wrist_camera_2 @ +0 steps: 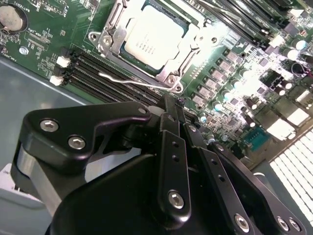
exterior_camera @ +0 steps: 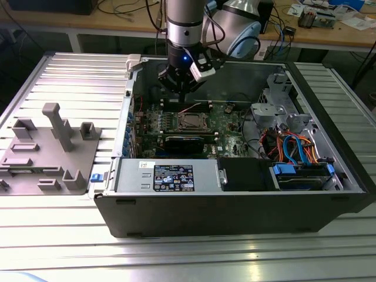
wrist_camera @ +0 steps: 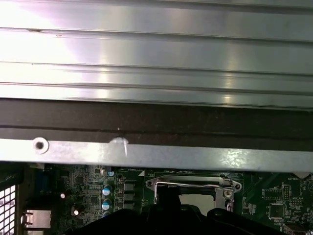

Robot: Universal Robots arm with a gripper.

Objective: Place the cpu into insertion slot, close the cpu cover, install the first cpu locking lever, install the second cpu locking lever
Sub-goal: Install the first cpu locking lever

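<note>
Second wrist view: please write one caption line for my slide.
Black claw hovers beside the silver square cpu, seated under the thin silver metal cpu cover on the green motherboard.

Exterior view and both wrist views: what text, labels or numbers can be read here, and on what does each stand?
Power supply label: dense print and symbols, too small to read.
White sticker beside it: too small to read.
Top face of the cpu: faint marks, not legible.
White lettering on the motherboard in the second wrist view: too small to read.
Nothing can be quoted with confidence.
</note>
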